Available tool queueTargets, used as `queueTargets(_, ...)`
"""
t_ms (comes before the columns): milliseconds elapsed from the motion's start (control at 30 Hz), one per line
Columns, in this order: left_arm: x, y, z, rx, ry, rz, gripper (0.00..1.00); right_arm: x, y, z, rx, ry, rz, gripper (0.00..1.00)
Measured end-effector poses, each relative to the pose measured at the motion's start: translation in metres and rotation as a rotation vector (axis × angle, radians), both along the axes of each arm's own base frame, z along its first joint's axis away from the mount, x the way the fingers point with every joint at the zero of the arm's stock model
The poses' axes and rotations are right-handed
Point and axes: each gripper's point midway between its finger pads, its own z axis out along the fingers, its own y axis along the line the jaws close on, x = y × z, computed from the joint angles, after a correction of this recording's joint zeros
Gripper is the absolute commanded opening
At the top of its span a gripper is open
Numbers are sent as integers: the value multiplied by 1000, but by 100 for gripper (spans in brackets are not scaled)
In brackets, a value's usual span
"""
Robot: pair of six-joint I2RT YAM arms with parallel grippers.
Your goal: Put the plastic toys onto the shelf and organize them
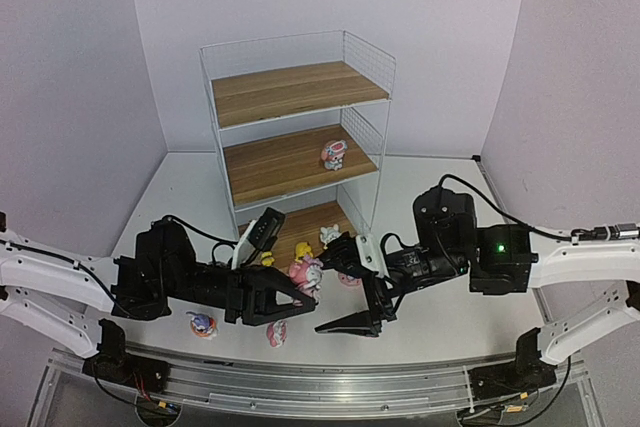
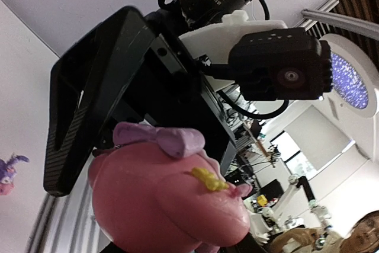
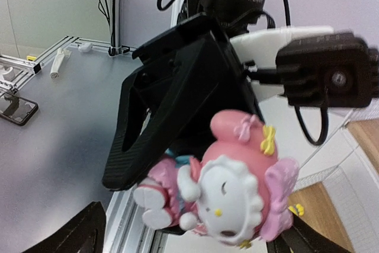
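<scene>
The left claw [image 1: 290,292] grips a pink hatted figure [image 1: 305,272] before the shelf [image 1: 290,92]. The right claw [image 1: 348,287] gapes beside it. One toy [image 1: 334,154] stands on the middle board.

The left arm [image 1: 50,282] and right arm [image 1: 588,262] have white links, black joints, and looped black cables [image 1: 500,210].
</scene>
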Motion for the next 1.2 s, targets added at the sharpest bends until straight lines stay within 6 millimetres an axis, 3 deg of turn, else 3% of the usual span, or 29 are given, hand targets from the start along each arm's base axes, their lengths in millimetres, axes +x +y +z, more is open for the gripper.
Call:
queueTargets(133, 10, 1, 9, -1, -73, 68, 0, 3, -7, 3, -16, 44, -51, 94)
queueTargets(333, 34, -6, 12, 61, -291, 200, 0, 21, -32, 36, 62, 141, -243, 96)
queueTargets(533, 47, -17, 5, 132, -507, 236, 0, 43, -54, 65, 175, 373, -457, 95)
queueTargets(667, 54, -24, -6, 183, -594, 244, 0, 48, -48, 57, 164, 506, -505, 94)
queueTargets(867, 57, -28, -18, 225, -651, 232, 0, 55, -32, 29, 88, 581, -555, 94)
queueTargets(1200, 60, -27, -23, 252, -669, 240, 0, 65, -18, 35, 99, 624, -589, 86)
